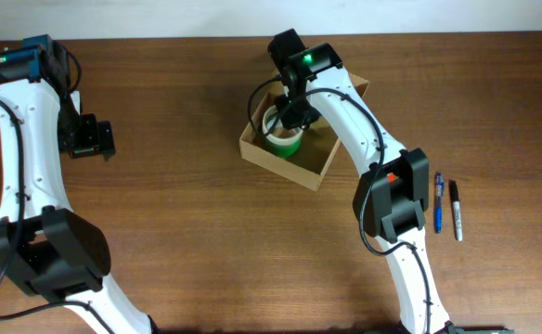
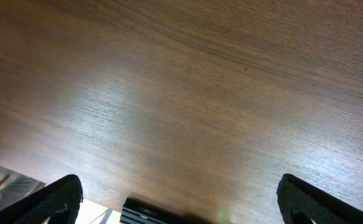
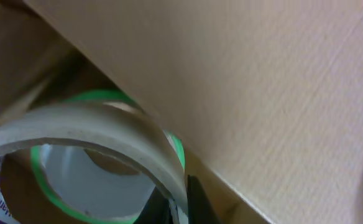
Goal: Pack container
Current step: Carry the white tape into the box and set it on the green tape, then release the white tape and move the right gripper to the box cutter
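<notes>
Gripper R (image 1: pixel 286 118) down inside cardboard box (image 1: pixel 313 156), fingers (image 3: pixel 194 202) clamped on wall of clear tape roll (image 3: pixel 94 127); green tape roll (image 3: pixel 101 96) just beneath. Gripper L (image 2: pixel 181 205) wide open, empty, over table (image 2: pixel 169 93).

Matt tan cardboard container (image 1: pixel 316 156); glossy clear plastic tape roll (image 3: pixel 94 127); smooth wood-grain table (image 2: pixel 181 93) with soft sheen
</notes>
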Robot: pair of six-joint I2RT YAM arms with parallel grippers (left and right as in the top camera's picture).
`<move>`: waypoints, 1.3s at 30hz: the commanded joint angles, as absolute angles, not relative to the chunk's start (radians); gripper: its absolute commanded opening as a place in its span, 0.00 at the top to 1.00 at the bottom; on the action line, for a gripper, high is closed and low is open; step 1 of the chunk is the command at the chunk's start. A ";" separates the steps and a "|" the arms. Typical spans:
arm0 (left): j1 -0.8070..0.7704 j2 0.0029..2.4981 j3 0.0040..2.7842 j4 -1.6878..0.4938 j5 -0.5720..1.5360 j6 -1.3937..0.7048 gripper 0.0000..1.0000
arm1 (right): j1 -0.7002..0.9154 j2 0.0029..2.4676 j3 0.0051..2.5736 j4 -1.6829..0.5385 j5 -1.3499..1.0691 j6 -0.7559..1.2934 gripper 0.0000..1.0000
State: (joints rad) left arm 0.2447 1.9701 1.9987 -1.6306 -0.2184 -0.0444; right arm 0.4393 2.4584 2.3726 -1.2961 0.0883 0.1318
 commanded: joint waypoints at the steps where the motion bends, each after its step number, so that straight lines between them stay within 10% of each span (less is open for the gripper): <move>1: 0.252 1.966 1.994 -1.631 -0.229 -0.029 0.00 | 0.442 2.466 2.365 -1.275 0.075 0.139 0.96; 12: 0.252 1.966 1.994 -1.631 -0.229 -0.029 0.00 | 0.445 2.515 2.365 -1.263 0.063 0.150 0.96; 16: 0.252 1.966 1.994 -1.631 -0.229 -0.029 0.00 | 0.445 2.515 2.365 -1.248 0.063 0.150 0.68; 39: 0.252 1.966 1.994 -1.631 -0.229 -0.029 0.00 | 0.498 2.329 2.948 -1.508 0.240 0.136 0.49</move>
